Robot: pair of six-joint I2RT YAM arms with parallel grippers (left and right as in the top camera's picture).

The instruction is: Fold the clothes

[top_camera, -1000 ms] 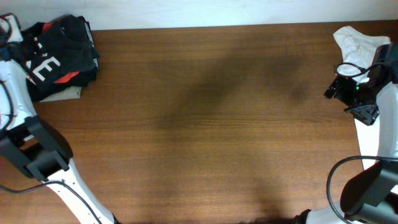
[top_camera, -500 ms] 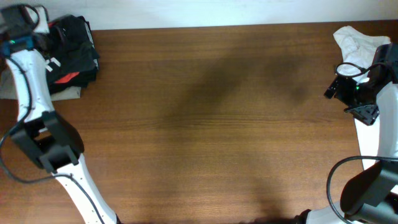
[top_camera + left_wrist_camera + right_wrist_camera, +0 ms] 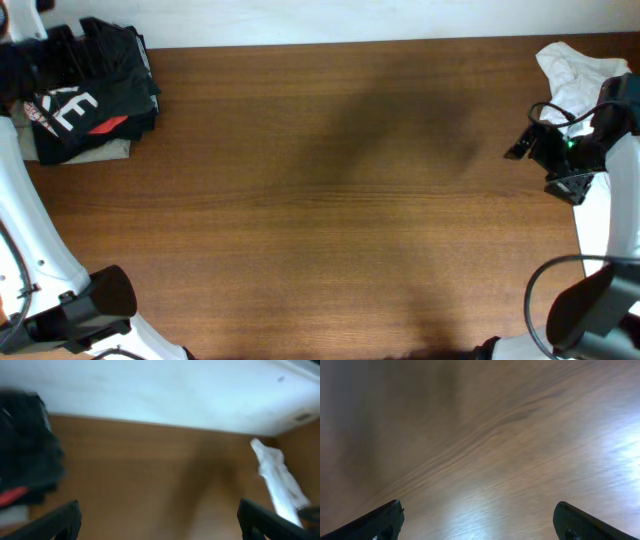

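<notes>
A folded stack of dark clothes [image 3: 88, 95], black with white lettering and a red patch, lies at the table's back left corner; it is a blurred black shape [image 3: 25, 460] in the left wrist view. A crumpled white garment [image 3: 572, 68] sits at the back right corner, and the left wrist view shows it too [image 3: 279, 480]. My left gripper [image 3: 160, 527] is open and empty, high above the dark stack, looking across the table. My right gripper [image 3: 522, 147] hovers just in front of the white garment, open [image 3: 480, 527], with only bare wood between its fingers.
The brown wooden table [image 3: 320, 210] spans the whole overhead view, with a white wall behind its back edge. My left arm [image 3: 25, 230] runs up the left edge and my right arm [image 3: 600, 230] up the right edge.
My left gripper has let go and opened high above the dark stack, and the left arm has swung out to the left edge. The right gripper has shifted slightly left.
</notes>
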